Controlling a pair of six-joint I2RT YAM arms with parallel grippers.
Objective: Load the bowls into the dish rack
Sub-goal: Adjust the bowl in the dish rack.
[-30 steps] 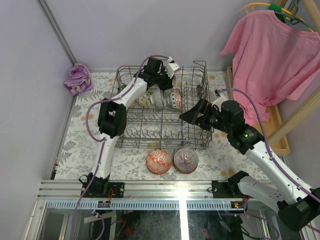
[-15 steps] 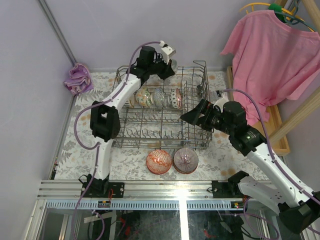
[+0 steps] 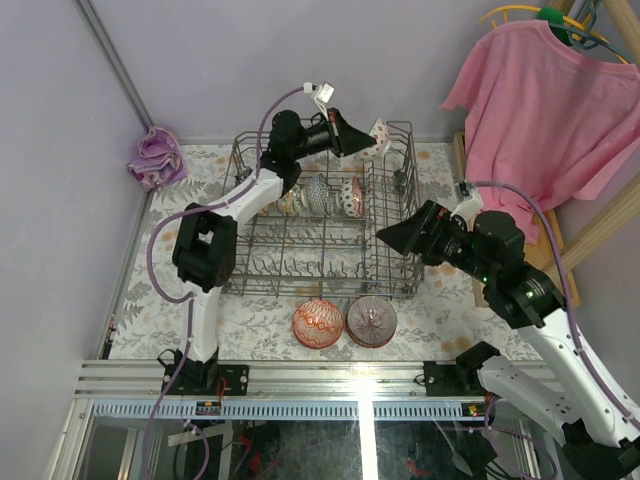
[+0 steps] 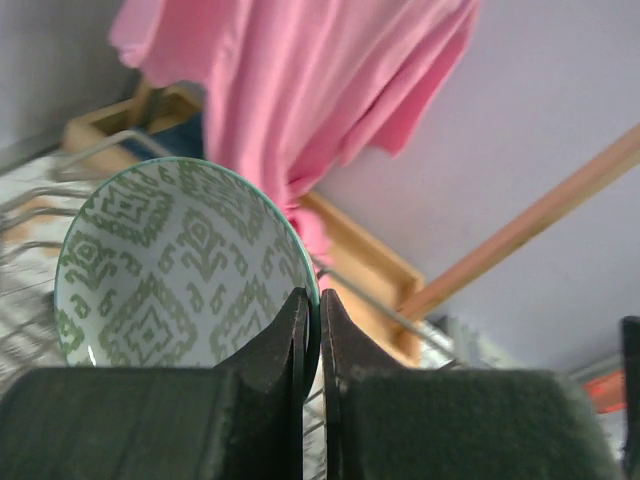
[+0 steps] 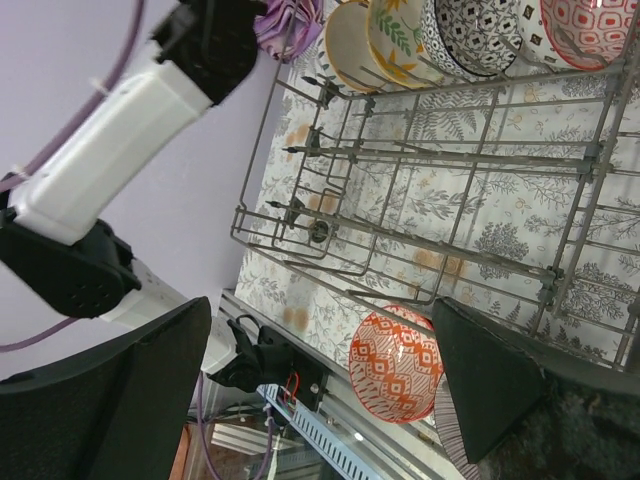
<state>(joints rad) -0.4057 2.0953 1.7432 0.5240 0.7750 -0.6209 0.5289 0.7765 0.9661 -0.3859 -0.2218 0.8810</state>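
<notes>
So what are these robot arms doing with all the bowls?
The left arm's fingers pinch the rim of a green-patterned bowl, up above the far corner of the dish rack. The right arm's fingers are open and empty beside the rack. A few bowls already stand inside, and a red bowl and a purple bowl sit on the table in front.

I see the grey wire dish rack, patterned bowls on edge along its far side, green-diamond bowl held above its far right corner, red bowl and purple bowl upright outside its near wall.
</notes>
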